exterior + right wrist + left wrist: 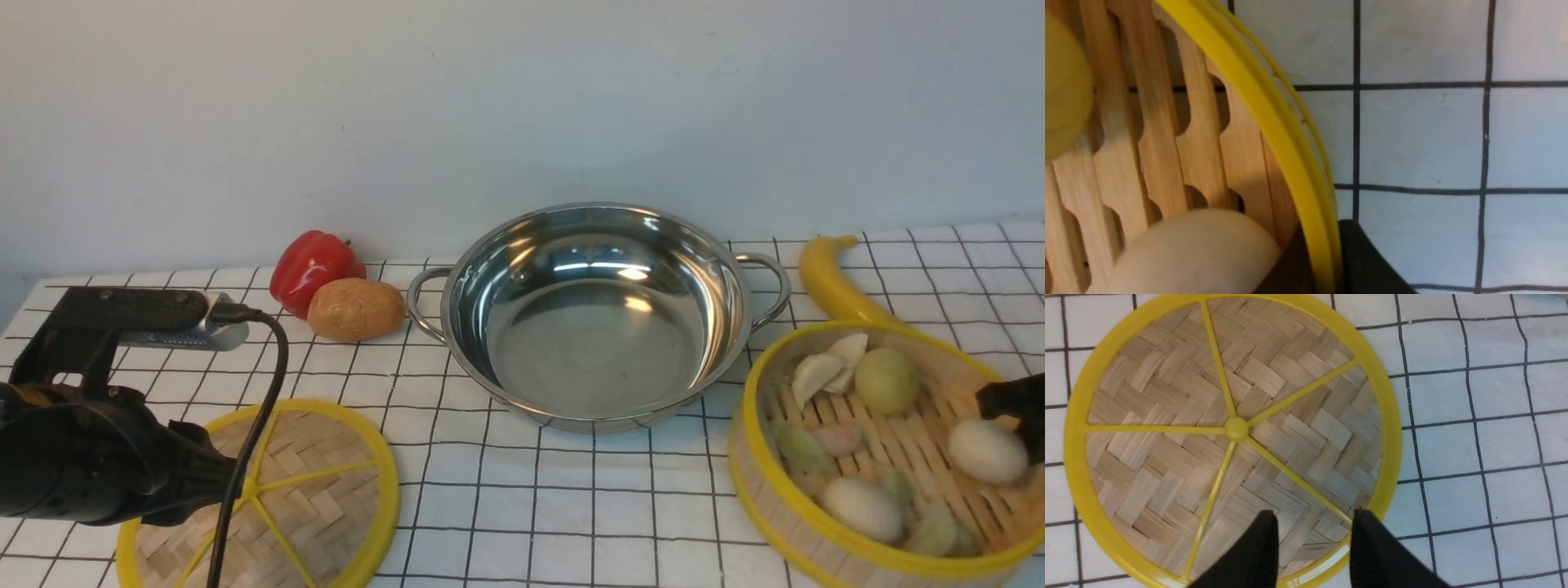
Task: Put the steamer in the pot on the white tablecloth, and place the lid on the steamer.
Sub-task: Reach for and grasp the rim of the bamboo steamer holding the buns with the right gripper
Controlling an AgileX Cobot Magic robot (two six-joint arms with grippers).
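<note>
The steamer (755,490), a bamboo basket with a yellow rim and slatted floor, stands on the white tablecloth (571,506) at the front right. It holds dumplings and eggs. My right gripper (1012,408) is at its right side. In the right wrist view one black finger sits inside and one outside the rim (1274,134), and the gripper (1327,249) is shut on it. The empty steel pot (596,343) stands in the middle, apart from both. The woven lid (318,465) lies flat at the front left. Just above the lid (1237,428) hangs my open left gripper (1312,531), over its edge.
A red pepper (314,265) and a potato (355,309) lie left of the pot near the wall. A banana (829,278) lies behind the steamer at the right. My left arm (98,457) and its cable cover part of the lid.
</note>
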